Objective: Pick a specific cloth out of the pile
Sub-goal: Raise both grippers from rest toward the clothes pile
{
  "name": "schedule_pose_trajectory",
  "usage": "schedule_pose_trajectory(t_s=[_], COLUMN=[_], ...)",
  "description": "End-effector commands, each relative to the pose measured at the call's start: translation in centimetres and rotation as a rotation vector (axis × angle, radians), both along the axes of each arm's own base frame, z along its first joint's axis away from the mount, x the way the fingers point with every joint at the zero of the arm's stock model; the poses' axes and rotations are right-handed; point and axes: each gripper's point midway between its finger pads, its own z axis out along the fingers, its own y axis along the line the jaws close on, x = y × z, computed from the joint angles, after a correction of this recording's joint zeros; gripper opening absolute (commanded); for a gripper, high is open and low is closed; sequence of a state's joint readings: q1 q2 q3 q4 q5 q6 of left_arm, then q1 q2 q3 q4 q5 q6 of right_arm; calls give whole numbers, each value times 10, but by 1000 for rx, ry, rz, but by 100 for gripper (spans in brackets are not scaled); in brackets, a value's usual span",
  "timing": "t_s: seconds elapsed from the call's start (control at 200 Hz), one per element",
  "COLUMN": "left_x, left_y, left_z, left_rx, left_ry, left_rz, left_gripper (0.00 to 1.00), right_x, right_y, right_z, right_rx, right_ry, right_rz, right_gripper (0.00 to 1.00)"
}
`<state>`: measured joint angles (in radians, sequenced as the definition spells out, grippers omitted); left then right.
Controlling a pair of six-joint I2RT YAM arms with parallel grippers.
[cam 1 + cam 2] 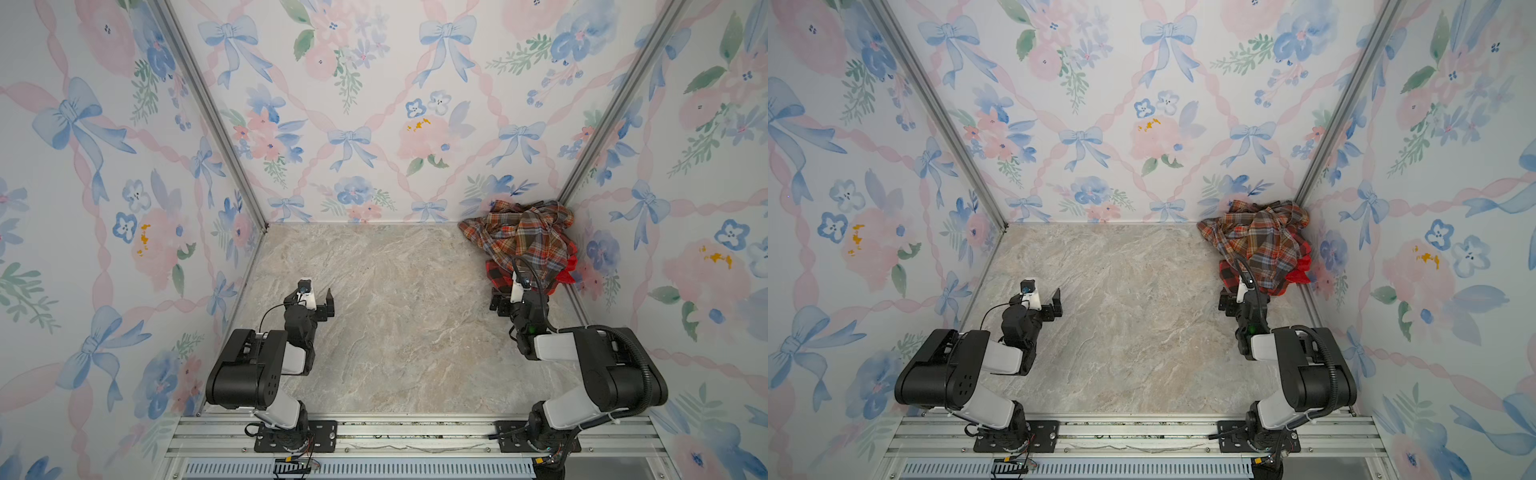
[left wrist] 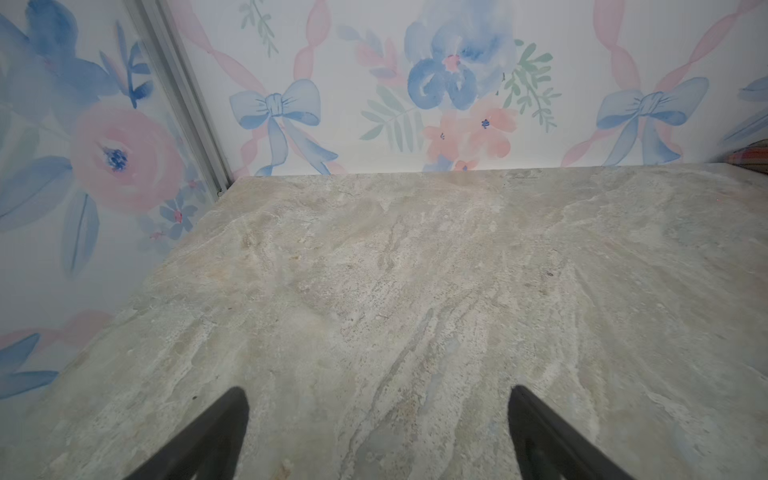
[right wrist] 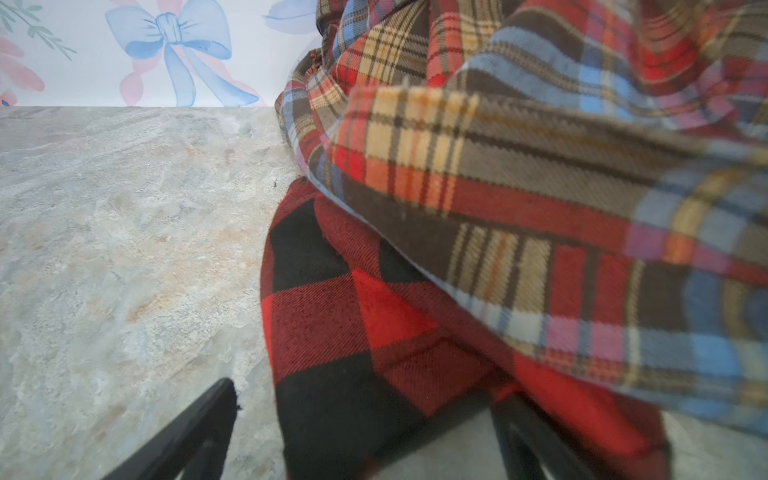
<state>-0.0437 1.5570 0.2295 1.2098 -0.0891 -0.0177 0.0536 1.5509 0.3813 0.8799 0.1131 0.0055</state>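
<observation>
The pile (image 1: 523, 245) sits in the back right corner. A brown-orange-blue plaid shirt (image 1: 519, 232) (image 3: 540, 166) covers most of it. A red-and-black check shirt (image 1: 498, 278) (image 3: 332, 332) pokes out at the near side. The cloth, plain bright red (image 1: 567, 270) (image 1: 1302, 270), peeks out by the right wall; a plain red strip (image 3: 582, 407) also shows under the plaid. My right gripper (image 1: 503, 296) (image 3: 365, 390) is open at the pile's near edge, its fingers either side of the check shirt's hem. My left gripper (image 1: 316, 297) (image 2: 378, 392) stands open over bare table, far from the pile.
The marble-look table (image 1: 395, 311) is boxed in by floral walls at the back and on both sides. An aluminium post (image 1: 582, 166) runs up the corner behind the pile. Both arm bases are bolted to a rail (image 1: 415, 436) along the front edge.
</observation>
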Motion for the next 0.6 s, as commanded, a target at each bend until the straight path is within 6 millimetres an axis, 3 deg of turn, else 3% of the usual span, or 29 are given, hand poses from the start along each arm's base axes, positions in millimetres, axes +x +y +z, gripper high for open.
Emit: schedule_pose_trajectory(t_s=[0.0,0.595], left_x=[3,3], left_y=[-1,-1], left_z=[2,0], left_rx=[16,-9], left_ry=[-5,0], left_rz=[-9,-32], left_gripper=[98,98], right_x=[6,5], right_y=[0,0], right_z=[11,11], right_rx=[-11,-11], right_ry=[-35,-38], right_rz=[-1,-1], right_gripper=[97,97])
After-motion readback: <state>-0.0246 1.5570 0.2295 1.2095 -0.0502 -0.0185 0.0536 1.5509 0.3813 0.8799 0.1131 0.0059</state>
